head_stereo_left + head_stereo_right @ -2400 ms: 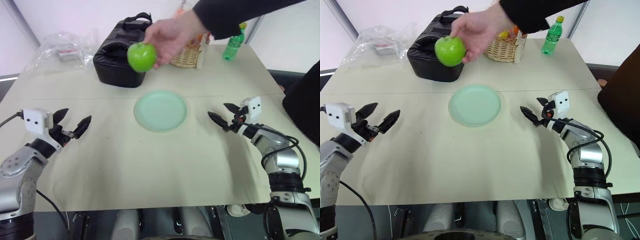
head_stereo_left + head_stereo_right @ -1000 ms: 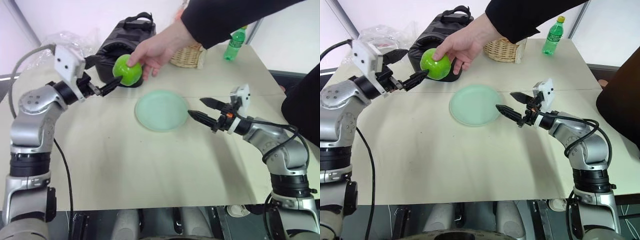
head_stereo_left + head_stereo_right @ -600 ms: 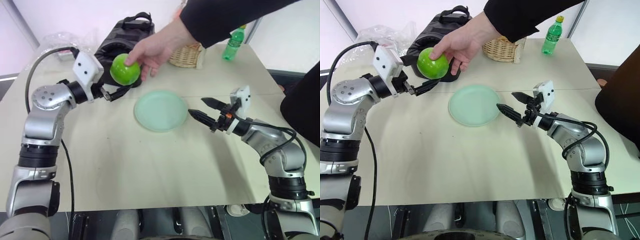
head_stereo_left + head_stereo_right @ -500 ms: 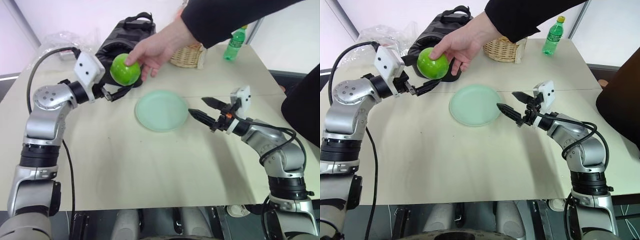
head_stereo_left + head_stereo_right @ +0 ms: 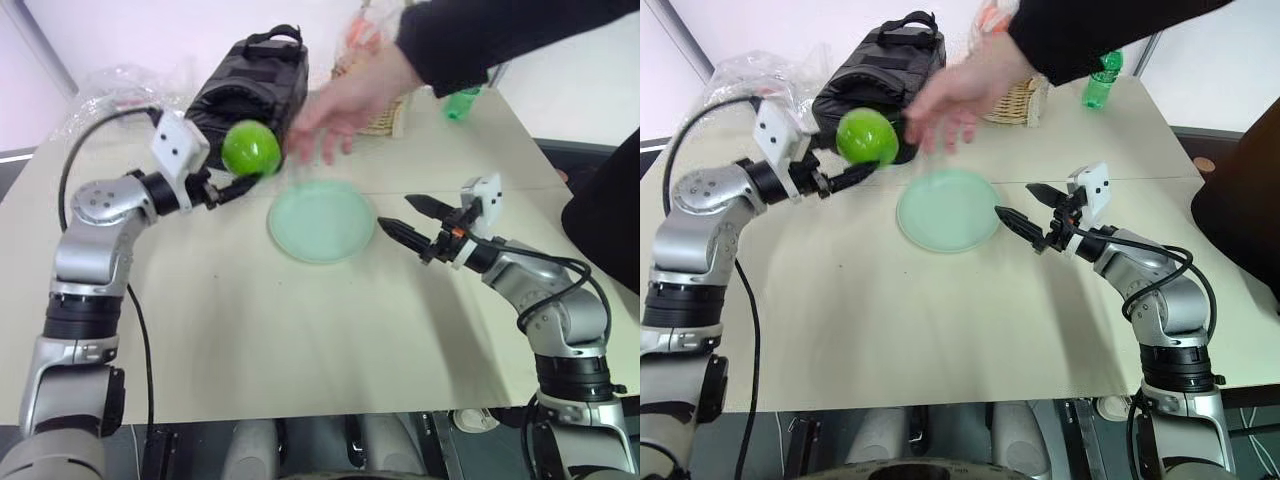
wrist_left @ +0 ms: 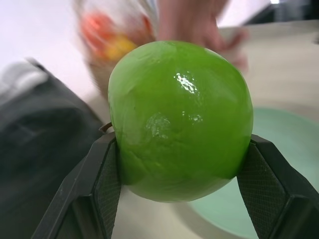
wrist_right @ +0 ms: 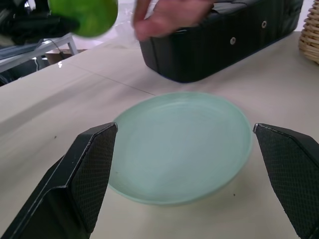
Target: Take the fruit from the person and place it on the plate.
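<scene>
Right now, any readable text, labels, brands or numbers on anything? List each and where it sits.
None can be read.
Green plastic bottle at the far edge of the table: its label is too blurred to read.
Black fabric bag: no lettering to be seen.
Clear plastic bag at the far left: the contents are too small to read.
Glossy green apple, pale mint-green plate and woven wicker basket: no markings.

We see a beige tabletop [image 5: 300,330] bearing the plate [image 5: 322,222] near its middle. Along its far side stand a black bag [image 5: 250,85], a basket [image 5: 1012,102], a green bottle [image 5: 1096,86] and a clear plastic bag [image 5: 110,95].
</scene>
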